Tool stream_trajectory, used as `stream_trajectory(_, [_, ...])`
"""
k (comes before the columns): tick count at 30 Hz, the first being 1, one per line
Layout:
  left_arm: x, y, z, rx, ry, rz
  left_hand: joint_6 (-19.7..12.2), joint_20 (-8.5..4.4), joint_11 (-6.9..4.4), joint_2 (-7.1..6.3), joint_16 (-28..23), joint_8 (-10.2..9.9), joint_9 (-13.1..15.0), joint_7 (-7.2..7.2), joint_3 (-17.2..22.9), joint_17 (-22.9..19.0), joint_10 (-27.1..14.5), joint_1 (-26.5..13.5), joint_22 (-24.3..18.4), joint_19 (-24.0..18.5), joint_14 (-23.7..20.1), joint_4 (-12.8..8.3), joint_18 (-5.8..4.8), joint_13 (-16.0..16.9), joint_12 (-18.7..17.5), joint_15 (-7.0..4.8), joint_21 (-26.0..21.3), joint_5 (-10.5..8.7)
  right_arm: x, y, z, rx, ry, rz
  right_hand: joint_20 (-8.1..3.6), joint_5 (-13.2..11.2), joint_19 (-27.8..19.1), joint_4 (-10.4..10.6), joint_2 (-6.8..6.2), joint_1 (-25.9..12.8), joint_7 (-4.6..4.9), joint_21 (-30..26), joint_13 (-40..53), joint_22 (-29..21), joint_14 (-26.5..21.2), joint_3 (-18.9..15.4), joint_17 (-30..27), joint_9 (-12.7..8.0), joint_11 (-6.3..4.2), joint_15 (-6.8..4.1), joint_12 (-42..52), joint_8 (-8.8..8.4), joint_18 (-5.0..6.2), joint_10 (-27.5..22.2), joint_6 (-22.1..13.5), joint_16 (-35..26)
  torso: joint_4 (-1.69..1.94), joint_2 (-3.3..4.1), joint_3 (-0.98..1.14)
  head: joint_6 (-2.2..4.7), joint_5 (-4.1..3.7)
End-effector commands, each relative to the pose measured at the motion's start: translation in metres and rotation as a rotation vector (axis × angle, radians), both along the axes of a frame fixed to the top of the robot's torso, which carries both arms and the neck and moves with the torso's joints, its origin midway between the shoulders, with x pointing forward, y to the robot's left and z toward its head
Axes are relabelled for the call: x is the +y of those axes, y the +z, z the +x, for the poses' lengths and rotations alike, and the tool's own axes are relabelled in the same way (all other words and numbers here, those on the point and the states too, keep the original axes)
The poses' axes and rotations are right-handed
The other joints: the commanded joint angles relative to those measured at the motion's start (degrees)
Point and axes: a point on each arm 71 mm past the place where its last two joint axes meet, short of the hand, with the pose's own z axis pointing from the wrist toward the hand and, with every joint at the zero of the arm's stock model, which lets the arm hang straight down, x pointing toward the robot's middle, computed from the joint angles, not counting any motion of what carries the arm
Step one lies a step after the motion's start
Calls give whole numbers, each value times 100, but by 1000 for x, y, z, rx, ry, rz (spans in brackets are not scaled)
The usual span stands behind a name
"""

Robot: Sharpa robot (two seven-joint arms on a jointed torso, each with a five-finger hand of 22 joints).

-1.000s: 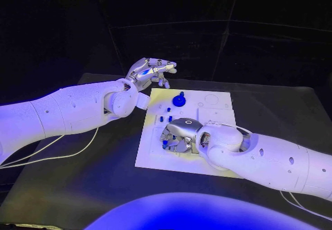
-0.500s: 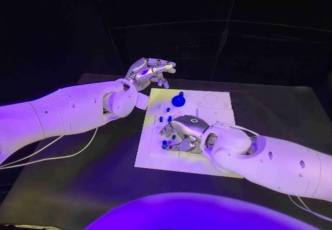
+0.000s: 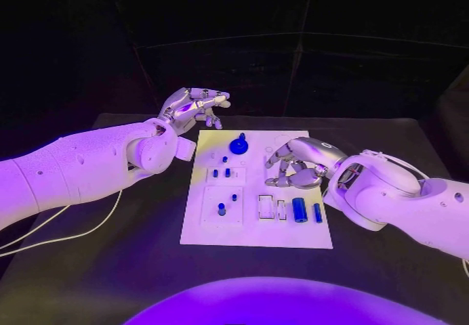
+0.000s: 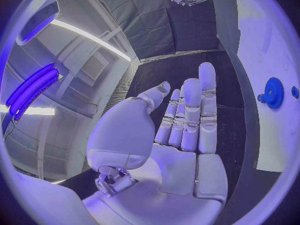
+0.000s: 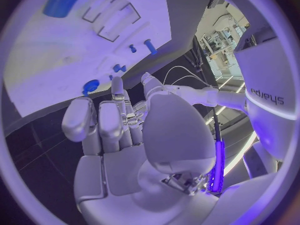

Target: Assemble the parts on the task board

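- The right silver many-fingered hand (image 3: 301, 166) has left the near-left part of the flat white rectangular task board (image 3: 256, 233), where it was pressed down a second ago, and now hovers over the board's right edge, raised clear of the surface.
- Right hand condition: fingers loosely curled, palm bare in the right wrist view; it carries nothing.
- Uncovered by that withdrawal: a small blue peg (image 3: 221, 210) standing in a recessed block, well to the left of the right hand, and a blue cylindrical part (image 3: 300, 209) lying beside the empty slots just below that hand.
- The blue toothed gear with a knob (image 3: 239, 144) sits at the board's far end, between the two hands; short blue pins (image 3: 221, 173) stand nearer.
- The left silver hand (image 3: 194, 106) stays lifted beyond the board's far-left corner, fingers straight and together, empty.
- Judgement: one placement looks finished; the right hand appears free for the next part.
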Motion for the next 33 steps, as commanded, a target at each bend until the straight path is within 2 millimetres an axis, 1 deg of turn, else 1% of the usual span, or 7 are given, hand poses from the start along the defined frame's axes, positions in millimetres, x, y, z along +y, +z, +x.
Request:
stream_trajectory(1, [-1, 1, 0, 0, -6, -7, -51, 14, 12, -4, 3, 38, 6, -7, -26, -8, -39, 7, -9, -38, -41, -9, 78, 10, 24, -17, -20, 24, -24, -3, 3, 145, -177, 51, -61, 39, 124, 77, 13, -36, -63, 129, 419, 227, 219, -175, 156, 17, -67, -73, 475, 114, -127, 158, 29, 134, -63, -17, -20, 65, -156])
stream_trajectory(3, [-1, 1, -1, 0, -6, -7, -51, 14, 12, -4, 3, 38, 6, -7, -26, -8, -39, 7, -9, -38, -41, -9, 78, 10, 24, -17, -20, 24, -38, -4, 3, 164, -218, 25, -95, 10, 164, 150, 64, -26, -105, 188, 1090, 330, 233, -303, 288, 56, -116, -105, 1116, 269, -146, 208, 94, 242, -87, -17, -17, 88, -256])
stream_trajectory(7, [-1, 1, -1, 0, -7, -7, -51, 14, 12, -4, 3, 38, 6, -7, -26, -8, -39, 7, -9, -38, -41, -9, 78, 10, 24, -17, -20, 24, -55, -6, 0, 167, -261, -34, -132, -37, 279, 312, 141, 19, -181, 314, 3226, 580, 274, -631, 524, 173, -171, -176, 2957, 629, -195, 274, 136, 464, -124, -19, -4, 93, -362])
stream_trajectory(10, [0, 1, -1, 1, -5, -7, -51, 14, 12, -4, 3, 38, 6, -7, -26, -8, -39, 7, -9, -38, -41, -9, 78, 10, 24, -17, -20, 24, -64, -9, -5, 171, -280, -85, -133, -63, 310, 461, 248, 35, -188, 336, 4036, 636, 288, -845, 702, 245, -167, -156, 3576, 827, -204, 227, 37, 618, -121, -18, -5, 104, -434])
stream_trajectory(14, [1, 1, -1, 2, -6, -6, -51, 14, 12, -4, 3, 38, 6, -7, -26, -8, -39, 7, -9, -38, -41, -9, 78, 10, 24, -17, -20, 24, -71, -16, -11, 186, -301, -155, -123, -112, 330, 540, 260, 10, -168, 343, 4504, 664, 316, -1023, 948, 275, -152, -136, 3913, 922, -208, 269, -96, 793, -101, -19, -21, 117, -515])
stream_trajectory(20, [0, 0, -2, 3, -8, -7, -51, 14, 12, -4, 3, 38, 6, -7, -26, -8, -39, 7, -9, -38, -41, -9, 78, 10, 24, -17, -20, 24, -71, -29, -19, 214, -306, -212, -105, -81, 542, 551, 359, -128, -140, 535, 5839, 1103, 440, -1242, 1851, 313, -129, -110, 5021, 1064, -293, 702, -291, 1347, -88, -16, -16, 111, -580])
stream_trajectory(33, [3, 0, -2, 5, -6, -5, -53, 14, 12, -5, 6, 44, 6, -7, -28, -11, -43, 13, -13, -36, -43, -15, 78, 10, 33, -17, -22, 25, -59, -54, -26, 274, -277, -251, -71, -76, 602, 566, 473, -260, -115, 609, 6523, 1255, 465, -1421, 2163, 356, -101, -78, 5559, 1250, -319, 892, -421, 1538, -88, -16, -24, 96, -601])
